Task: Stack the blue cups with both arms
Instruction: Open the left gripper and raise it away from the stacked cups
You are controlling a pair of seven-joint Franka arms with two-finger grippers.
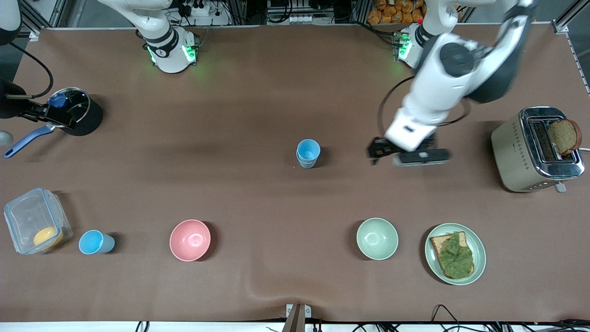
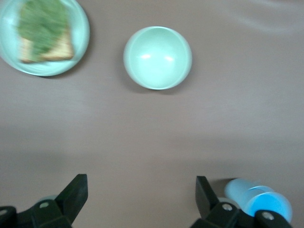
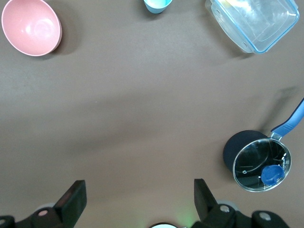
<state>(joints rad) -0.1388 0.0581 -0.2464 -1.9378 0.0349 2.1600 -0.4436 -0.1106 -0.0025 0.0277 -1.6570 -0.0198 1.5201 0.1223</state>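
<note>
A brown cloth (image 1: 258, 92) covers the table; cables and perhaps shelving (image 1: 295, 11) line its edge.

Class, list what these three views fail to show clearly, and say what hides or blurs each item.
- Right arm: partly absent from the front view; the left edge cuts it off.
- Left end effector: blurred in the front view.
- Centre cup stack: the cup count is unclear; the outer wall hides it.
- Lone blue cup: cut by the right wrist view's edge.
- Toaster: its slots' interiors are hidden.

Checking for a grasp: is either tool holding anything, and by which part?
Nothing is held. The left tool, over bare table, and the right tool are both open and empty.
</note>
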